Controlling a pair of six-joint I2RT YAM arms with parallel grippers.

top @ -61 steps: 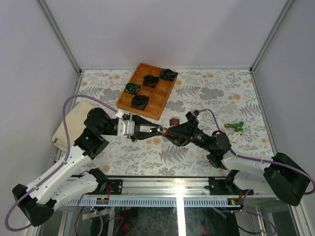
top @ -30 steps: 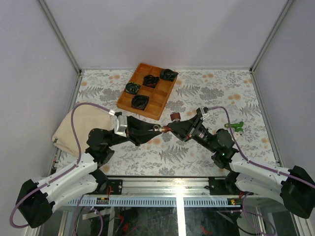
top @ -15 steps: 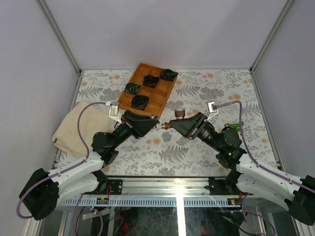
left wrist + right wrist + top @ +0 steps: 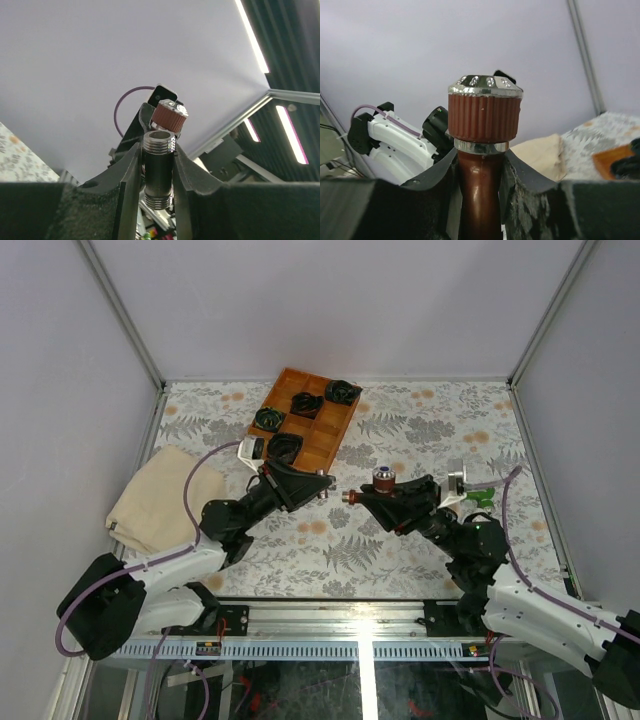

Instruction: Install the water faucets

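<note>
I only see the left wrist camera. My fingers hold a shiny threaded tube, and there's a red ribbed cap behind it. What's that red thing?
Observer: It's the knob of the red-brown faucet, clamped in the right gripper.
Operator: Is it touching my tube?
Observer: The top camera shows a small gap between the faucet and the threaded tube.
Operator: Where's the other faucet?
Observer: The green faucet lies on the table beside the right arm.
</note>
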